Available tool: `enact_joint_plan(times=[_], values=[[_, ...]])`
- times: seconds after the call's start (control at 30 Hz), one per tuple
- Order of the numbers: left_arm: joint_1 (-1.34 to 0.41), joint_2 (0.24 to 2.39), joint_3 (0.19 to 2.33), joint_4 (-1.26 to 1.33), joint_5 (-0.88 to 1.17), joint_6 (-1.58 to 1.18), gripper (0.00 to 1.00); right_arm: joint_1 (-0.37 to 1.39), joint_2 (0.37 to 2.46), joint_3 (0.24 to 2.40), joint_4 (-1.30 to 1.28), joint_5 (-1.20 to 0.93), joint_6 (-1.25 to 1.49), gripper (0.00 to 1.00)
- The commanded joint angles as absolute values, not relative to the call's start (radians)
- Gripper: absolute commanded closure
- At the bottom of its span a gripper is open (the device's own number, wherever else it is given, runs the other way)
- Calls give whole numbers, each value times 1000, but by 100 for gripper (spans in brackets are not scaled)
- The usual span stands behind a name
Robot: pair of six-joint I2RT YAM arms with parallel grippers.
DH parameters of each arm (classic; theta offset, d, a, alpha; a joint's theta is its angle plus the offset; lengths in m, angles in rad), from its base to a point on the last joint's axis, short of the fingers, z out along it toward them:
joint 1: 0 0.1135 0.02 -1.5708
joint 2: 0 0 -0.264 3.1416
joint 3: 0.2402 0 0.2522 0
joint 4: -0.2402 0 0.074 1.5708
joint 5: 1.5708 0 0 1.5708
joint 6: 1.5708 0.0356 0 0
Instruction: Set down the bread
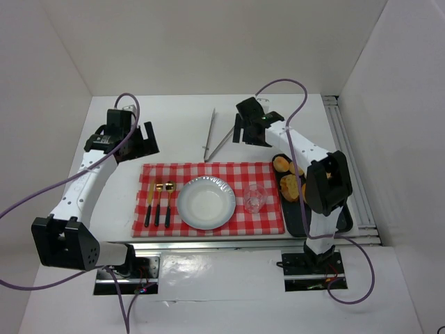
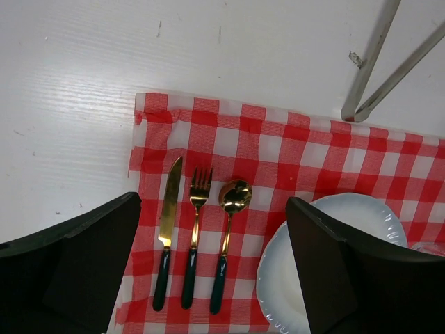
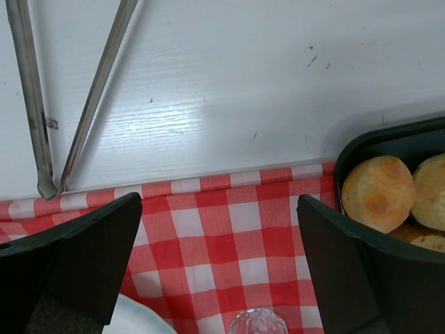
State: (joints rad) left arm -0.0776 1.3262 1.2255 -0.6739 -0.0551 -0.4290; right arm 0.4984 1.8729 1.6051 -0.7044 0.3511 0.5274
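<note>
The right gripper is held wide open and empty above the far right corner of the red-checked cloth. The left gripper is spread just as wide, with nothing held, over the cloth's far left corner. The bread is seen in a black tray set against the cloth's right edge. A white plate is laid at the cloth's centre, a clear glass on its right part and gold cutlery on its left part. Metal tongs are laid just beyond the cloth's far edge. The cloth is spread on a white table, faintly grained and flecked with small marks. White walls are seen behind the cloth and on both sides.
</note>
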Motion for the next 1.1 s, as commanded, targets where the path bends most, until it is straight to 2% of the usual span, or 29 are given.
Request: enact_joint_plan(times=[0.0, 0.13, 0.17, 0.27, 0.37, 0.43, 0.47, 0.5, 0.6, 0.67, 0.8, 0.97, 1.07], values=[[-80, 1311, 1246, -643, -21, -399, 1, 509, 1870, 1594, -635, 374, 537, 0], [-80, 1312, 1218, -588, 95, -374, 1, 555, 1937, 1663, -695, 457, 575, 0], [-89, 1312, 1204, -578, 110, -374, 1, 566, 1983, 1731, -727, 536, 603, 0], [-89, 1293, 1184, -545, 110, -409, 1, 609, 2083, 1868, -851, 686, 693, 0], [-89, 1279, 1207, -561, 123, -420, 1, 629, 2146, 1933, -900, 727, 730, 0], [-89, 1316, 1239, -600, 123, -420, 1, 650, 2166, 1942, -841, 715, 730, 6], [-89, 1316, 1261, -633, 104, -411, 1, 650, 2166, 1942, -824, 689, 717, 6], [-89, 1327, 1261, -634, 91, -411, 1, 650, 2166, 1942, -795, 552, 688, 6], [-89, 1315, 1250, -634, 51, -411, 1, 650, 2100, 1794, -557, 355, 608, 4], [-89, 1306, 1250, -634, 40, -411, 1, 640, 2082, 1731, -398, 301, 607, 2], [-89, 1296, 1241, -634, 40, -402, 1, 640, 2222, 1905, -500, 285, 630, 1], [-89, 1296, 1232, -634, 40, -393, 1, 650, 2281, 1948, -445, 265, 621, 1], [-89, 1296, 1232, -634, 31, -384, 1, 660, 2371, 2071, -557, 325, 644, 1]])
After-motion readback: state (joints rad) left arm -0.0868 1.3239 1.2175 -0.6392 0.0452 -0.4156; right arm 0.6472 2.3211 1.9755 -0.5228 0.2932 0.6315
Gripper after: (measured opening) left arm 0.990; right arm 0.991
